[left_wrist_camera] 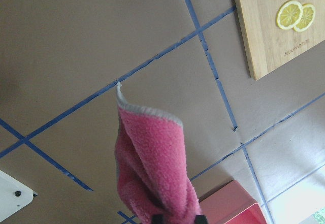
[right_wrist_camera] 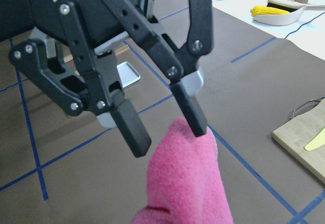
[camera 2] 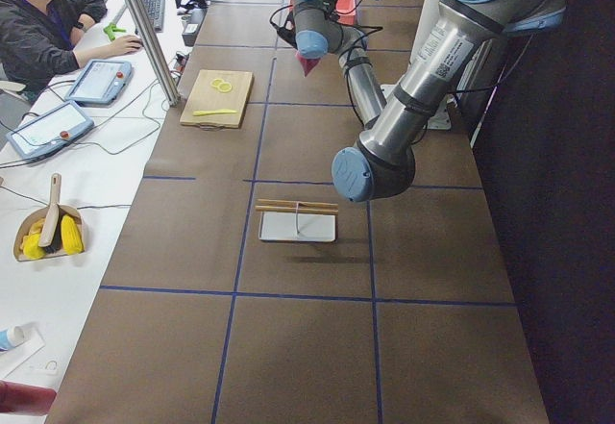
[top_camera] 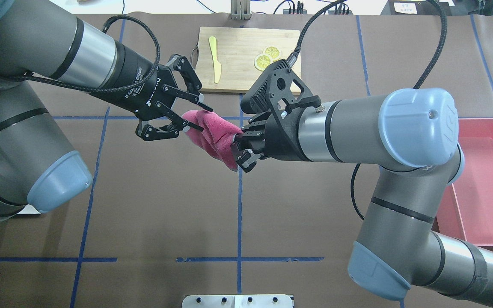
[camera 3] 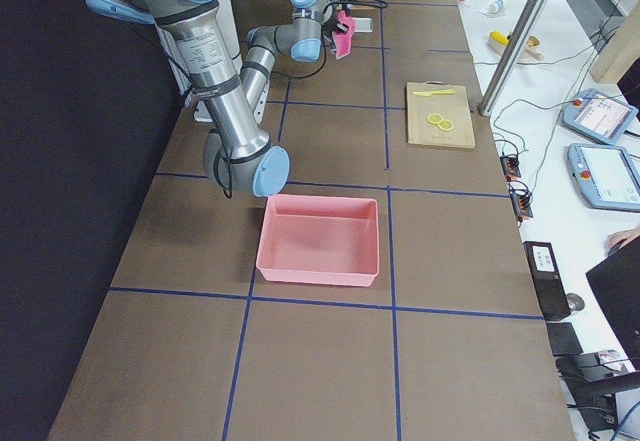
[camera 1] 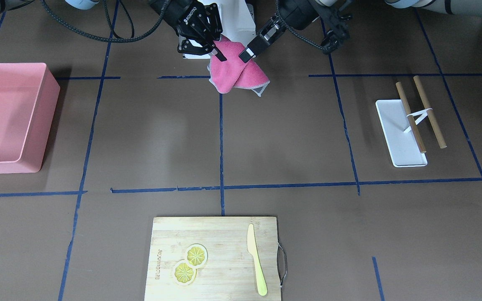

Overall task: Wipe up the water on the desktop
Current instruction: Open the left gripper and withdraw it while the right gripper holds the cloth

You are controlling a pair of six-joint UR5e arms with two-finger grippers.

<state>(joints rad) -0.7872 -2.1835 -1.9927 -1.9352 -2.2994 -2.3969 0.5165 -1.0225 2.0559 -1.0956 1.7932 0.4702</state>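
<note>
A: What about the left gripper (top_camera: 199, 117)?
B: Its fingers stand apart around the tip of the pink cloth (top_camera: 216, 137); one pad (right_wrist_camera: 192, 113) touches the fabric.
A: And the cloth?
B: Held in the air between the two arms, above the desktop (top_camera: 165, 205), the brown surface with blue tape lines.
A: The right gripper (top_camera: 241, 150)?
B: Clamped on the cloth's other end. Farther right, a pink bin (top_camera: 477, 192) sits on the desktop.
</note>
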